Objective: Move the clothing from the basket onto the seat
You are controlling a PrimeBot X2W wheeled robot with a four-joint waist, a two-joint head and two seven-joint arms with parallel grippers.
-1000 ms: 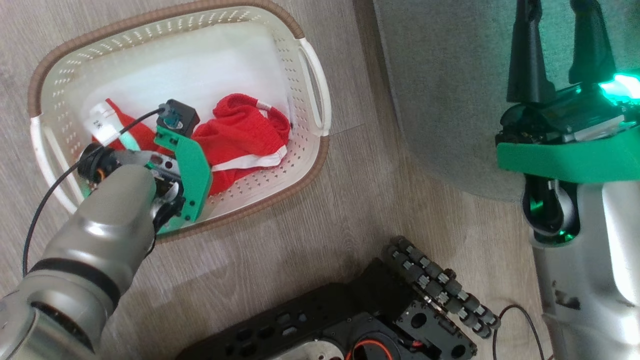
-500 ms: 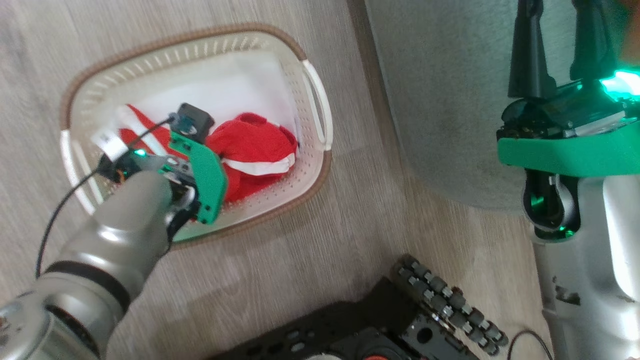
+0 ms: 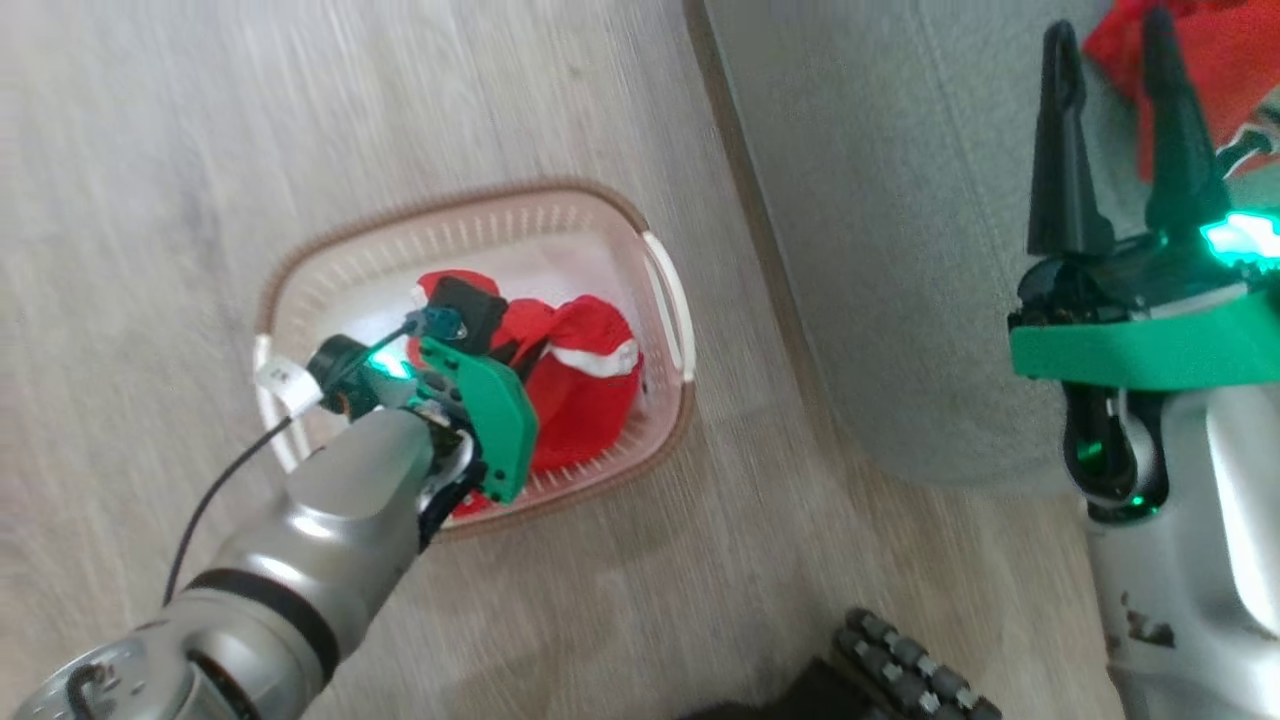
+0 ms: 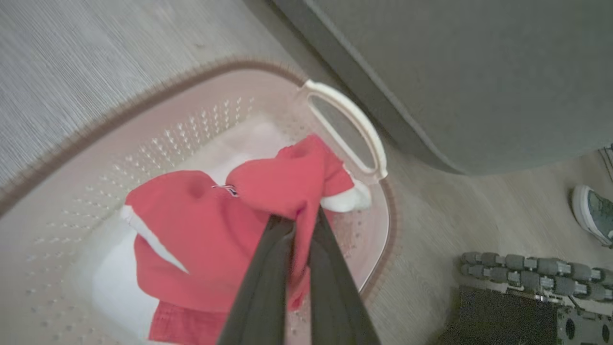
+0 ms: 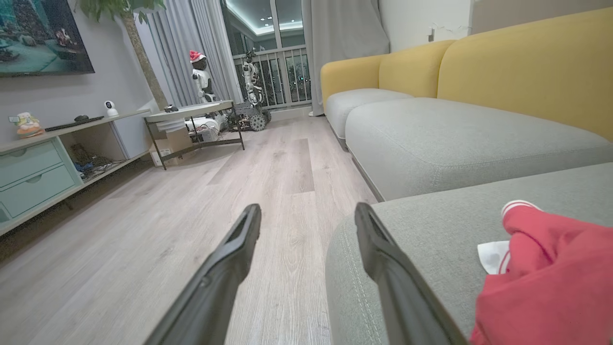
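Note:
The cream basket with a brown rim stands on the wooden floor, left of the seat. Red clothing with white trim lies bunched inside it. My left gripper reaches down into the basket, and its two fingers are shut on a fold of the red clothing. My right gripper hovers open over the grey-green seat, holding nothing. A second red piece lies on the seat just beyond its fingertips. In the right wrist view it is the red piece right of the right gripper, on the seat.
My black wheeled base with rollers sits on the floor near the basket and the seat's corner. A person's shoe stands beside the base. Farther off are a low table, a cabinet and yellow sofa backs.
The left gripper has shut on the red clothing, which is now gathered up around its fingers. The head camera has moved, bringing the red piece on the seat into view. The right gripper stays open.

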